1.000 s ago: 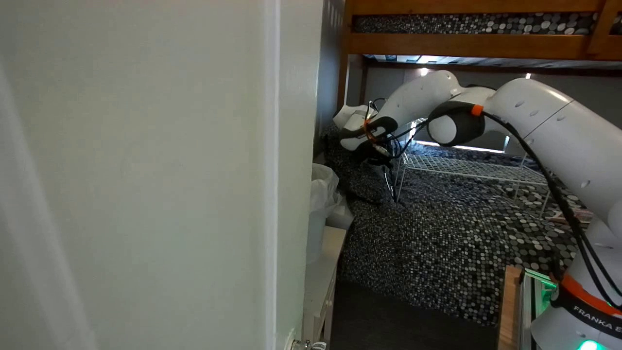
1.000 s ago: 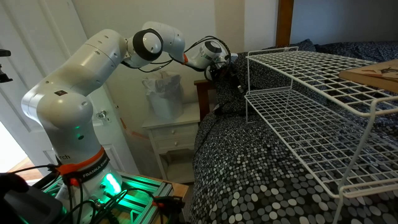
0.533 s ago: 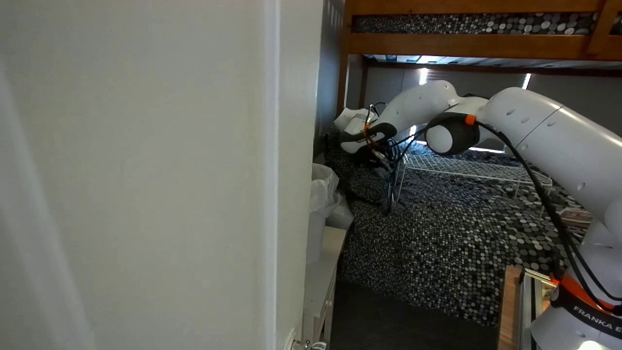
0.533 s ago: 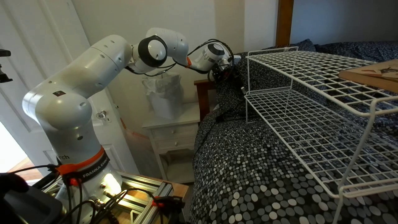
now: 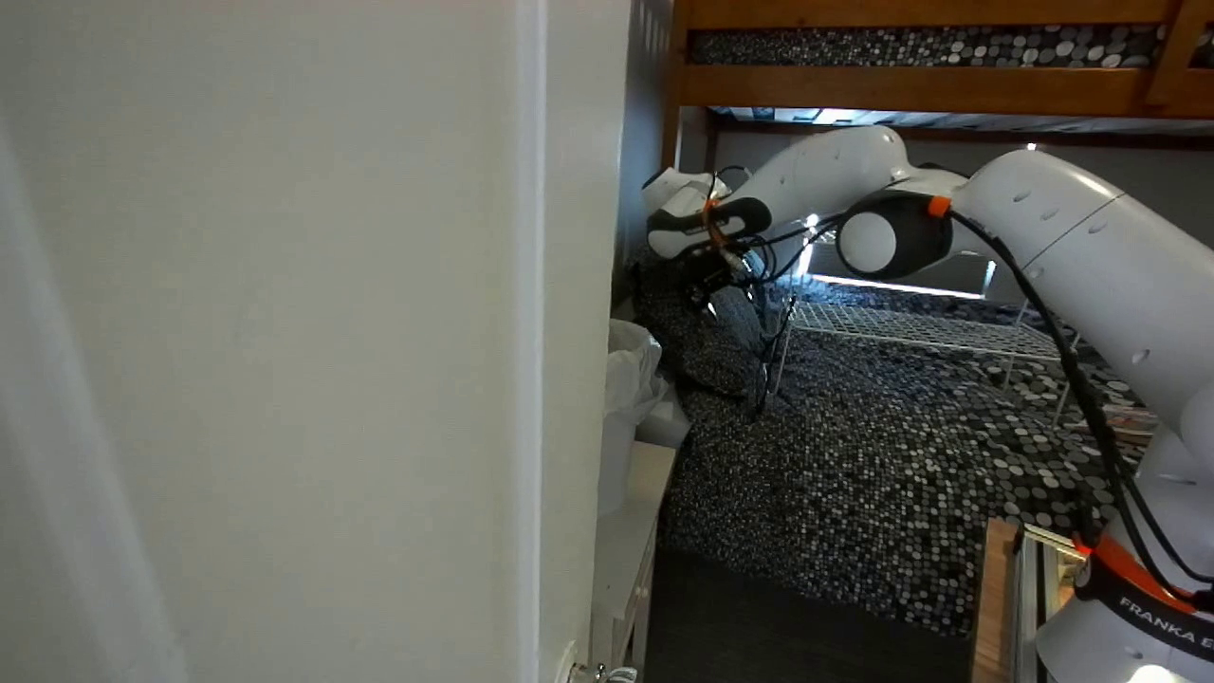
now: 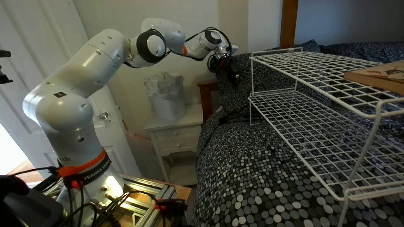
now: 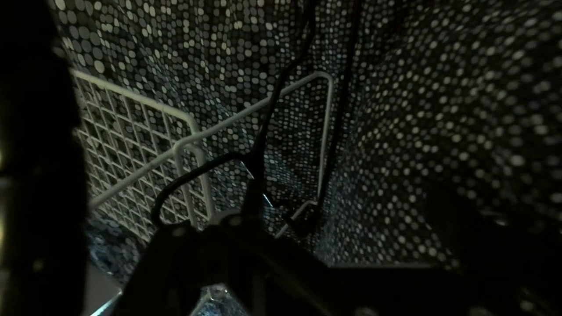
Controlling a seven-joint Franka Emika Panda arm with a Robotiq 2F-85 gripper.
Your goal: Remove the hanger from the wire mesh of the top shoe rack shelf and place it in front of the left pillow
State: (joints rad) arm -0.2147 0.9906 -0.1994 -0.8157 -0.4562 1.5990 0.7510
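Black metal fingers (image 7: 239, 226): spread apart, judging by the wrist view, with nothing seen pinched between; too dark to tell of any light contact.
Black Robotiq gripper (image 6: 235, 74): hangs tilted downward just past the short end of the low, wide, whitish metal-wire shoe rack (image 6: 328, 95).
Thin black hooked hanger (image 7: 260, 142): lies off the rack's top mesh, below the fingers and nearer the rack-side one; set between the rack's short end and the plump dark grey-blue fabric pillow (image 5: 738, 327).
Hook (image 7: 197, 170): turned toward the rack, crossing before its wires in the wrist view; touching or apart, cannot tell.
Long axis of the hanger: roughly along the rack's short end, crosswise to the rack's length; apparently tilted rather than flat, though hard to tell.
Rack-side finger: could catch the hook and drag the hanger against the rack; likely calls for a rise straight up, with no sideways sweep.
Pillow side of the rack: looks like the asked-for spot, so probably little left but the withdrawal.
Black-and-white speckled fabric bedspread (image 6: 235, 164): spreads under the rack and out past it.
Flat tan book-like thing (image 6: 372, 75): lies on the rack's top shelf, toward the end away from the pillow.
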